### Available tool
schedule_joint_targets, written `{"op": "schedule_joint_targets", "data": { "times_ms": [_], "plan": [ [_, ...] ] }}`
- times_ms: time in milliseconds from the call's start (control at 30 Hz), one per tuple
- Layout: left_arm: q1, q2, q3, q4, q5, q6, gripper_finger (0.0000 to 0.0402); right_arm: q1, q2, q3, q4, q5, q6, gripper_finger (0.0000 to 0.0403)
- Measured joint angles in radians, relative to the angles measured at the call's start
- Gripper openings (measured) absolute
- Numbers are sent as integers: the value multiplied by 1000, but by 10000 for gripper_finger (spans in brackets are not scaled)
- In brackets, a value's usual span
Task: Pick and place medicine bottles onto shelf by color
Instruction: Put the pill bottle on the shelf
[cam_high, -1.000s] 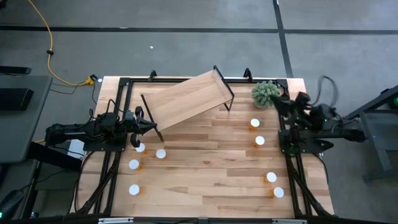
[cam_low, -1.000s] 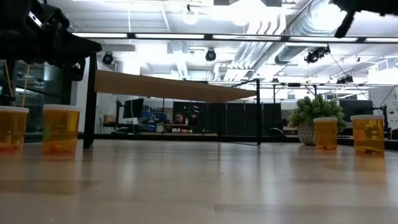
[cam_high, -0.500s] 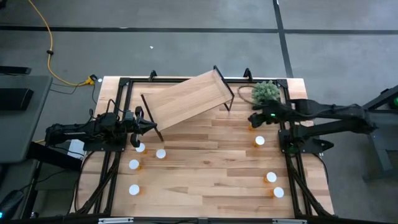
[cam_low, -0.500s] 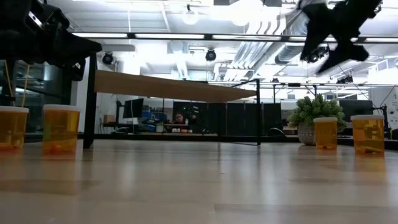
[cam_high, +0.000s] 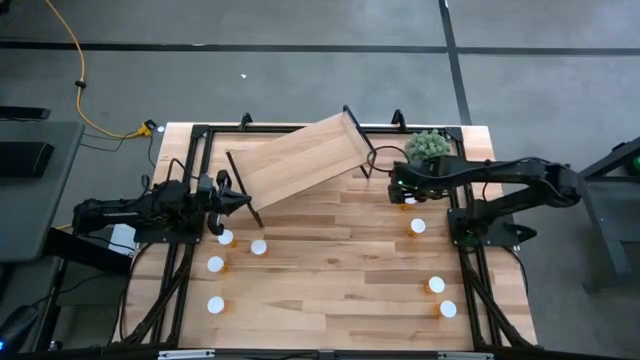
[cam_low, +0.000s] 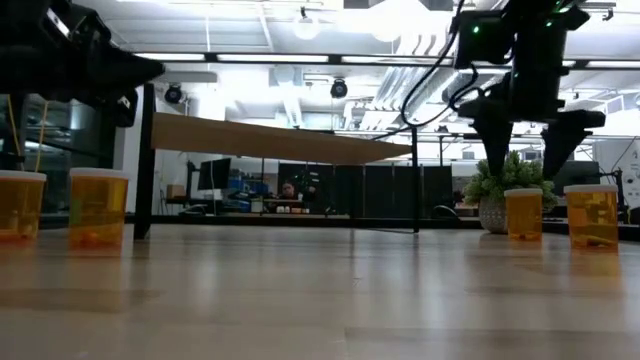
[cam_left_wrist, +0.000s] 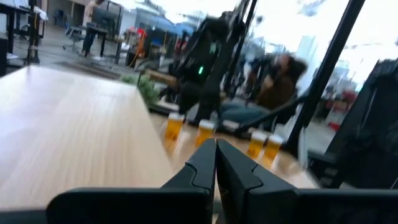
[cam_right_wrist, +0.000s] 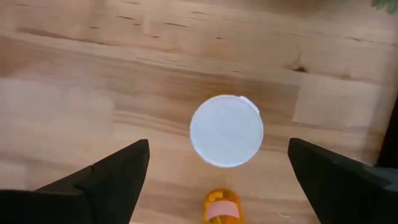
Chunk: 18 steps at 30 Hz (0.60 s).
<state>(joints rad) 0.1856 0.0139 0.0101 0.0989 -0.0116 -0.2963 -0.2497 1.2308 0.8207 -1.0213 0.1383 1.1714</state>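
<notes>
The shelf (cam_high: 300, 157), a light-wood plank on thin black legs, stands askew at the table's far middle. Orange medicine bottles with white caps stand upright in two groups: several near the left (cam_high: 226, 237), others along the right (cam_high: 417, 226). My right gripper (cam_right_wrist: 226, 186) is open and points down above the bottle (cam_right_wrist: 226, 130) nearest the plant. Its fingers stand well apart, above the cap (cam_low: 523, 192) and clear of it. My left gripper (cam_high: 243, 203) is shut and hovers level beside the shelf's near-left leg, holding nothing.
A fuzzy green potted plant (cam_high: 427, 147) stands at the far right corner, just behind my right gripper. Black frame rails (cam_high: 462, 240) run along the table's sides. Bare wood (cam_high: 330, 260) lies between the two bottle groups. People and equipment show in the room beyond.
My right arm has swung out from its folded place at the table's right edge toward the left. It has tipped to point down and come lower over the bottle beside the plant. No bottle has moved.
</notes>
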Motion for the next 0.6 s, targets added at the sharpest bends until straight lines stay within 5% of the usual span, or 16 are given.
{"op": "schedule_joint_targets", "data": {
  "times_ms": [600],
  "plan": [
    [0, -1, 1, 58, 0, -70, 3, -116, 189, -1, 75, -62, -122, 357]
  ]
}}
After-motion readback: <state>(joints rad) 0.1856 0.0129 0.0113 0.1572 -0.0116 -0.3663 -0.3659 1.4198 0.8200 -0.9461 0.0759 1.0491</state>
